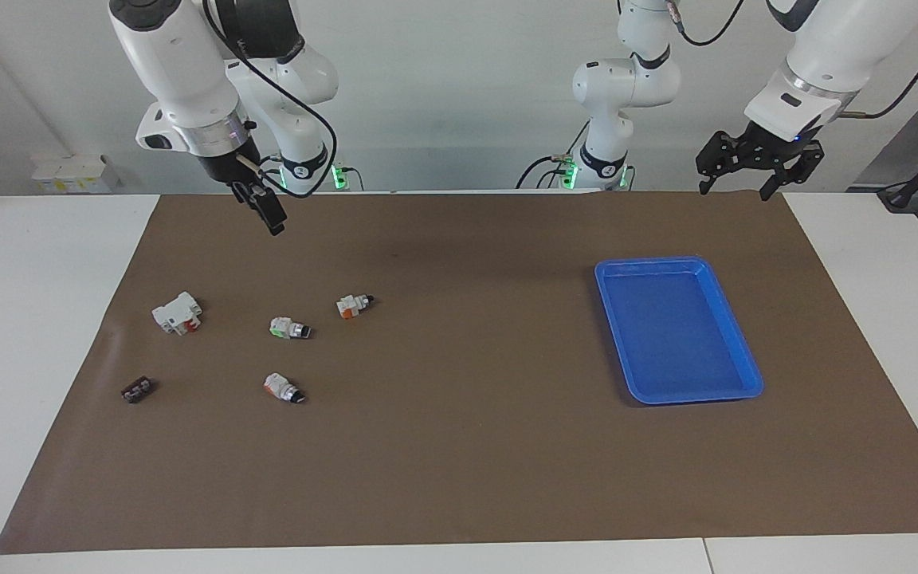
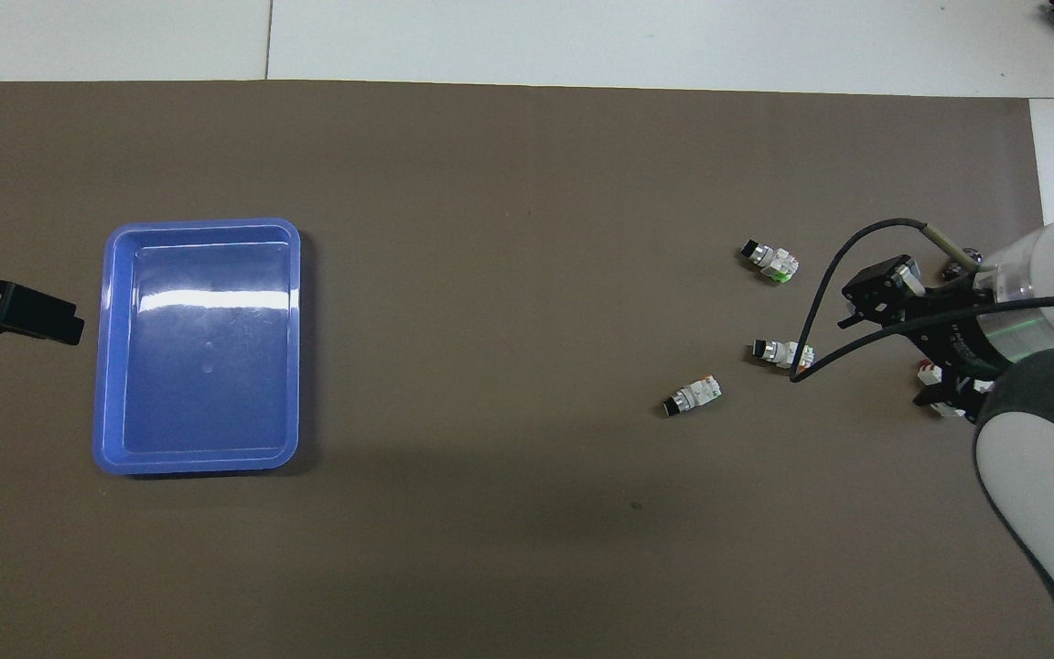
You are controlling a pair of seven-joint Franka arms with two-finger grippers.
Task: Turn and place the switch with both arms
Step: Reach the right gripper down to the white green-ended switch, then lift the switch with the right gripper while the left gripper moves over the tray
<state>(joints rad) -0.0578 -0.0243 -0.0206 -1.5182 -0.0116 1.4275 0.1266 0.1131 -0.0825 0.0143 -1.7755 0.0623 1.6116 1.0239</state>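
The right hand [image 1: 265, 209] hangs in the air over the brown mat [image 1: 459, 446] at the right arm's end of the desk [image 1: 29, 335]; it carries nothing, and its fingers stand wide apart. The left hand [image 1: 754, 166] hovers by the mat's edge at the left arm's end, fingers spread wide and empty. The switch [image 1: 354, 304] lies on its side on the mat, white body with an orange block and a black tip, well apart from both hands. Just beside it, toward the right arm's end, lies a green-ended switch [image 1: 290, 328], and farther from the robots an orange-ended switch [image 1: 284, 387] with a silver collar. A blue tray [image 1: 734, 335] sits toward the left arm's end.
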